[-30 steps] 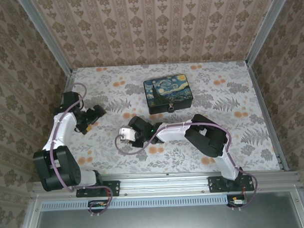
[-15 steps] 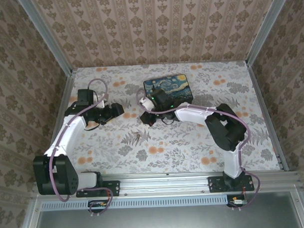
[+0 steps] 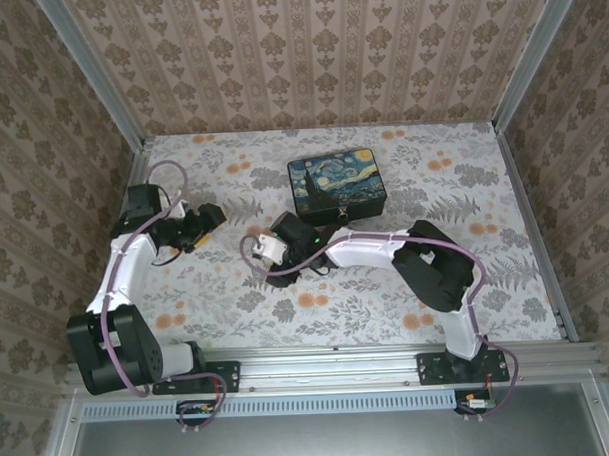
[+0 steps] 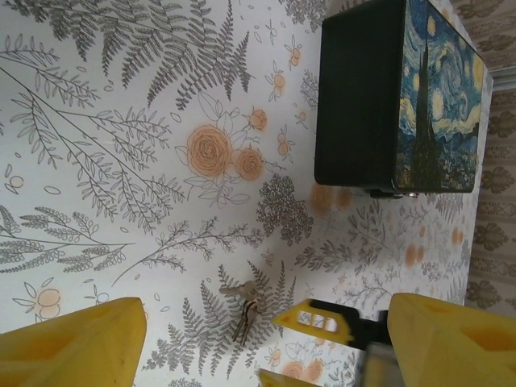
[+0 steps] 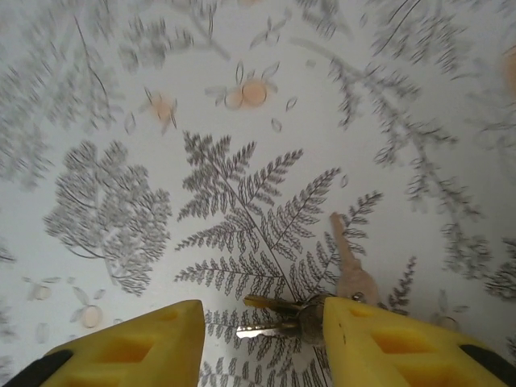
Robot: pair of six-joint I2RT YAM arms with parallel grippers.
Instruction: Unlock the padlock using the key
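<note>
Top view looks down from behind the near edge over the whole table. Left wrist looks across toward the box, right wrist closely downward; both share the keys.

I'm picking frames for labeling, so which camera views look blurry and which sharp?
Right wrist view: fern tablecloth smeared toward the top, the keys near the bottom crisp. Left wrist view: sharp on the painted box. Top external view: evenly lit.
</note>
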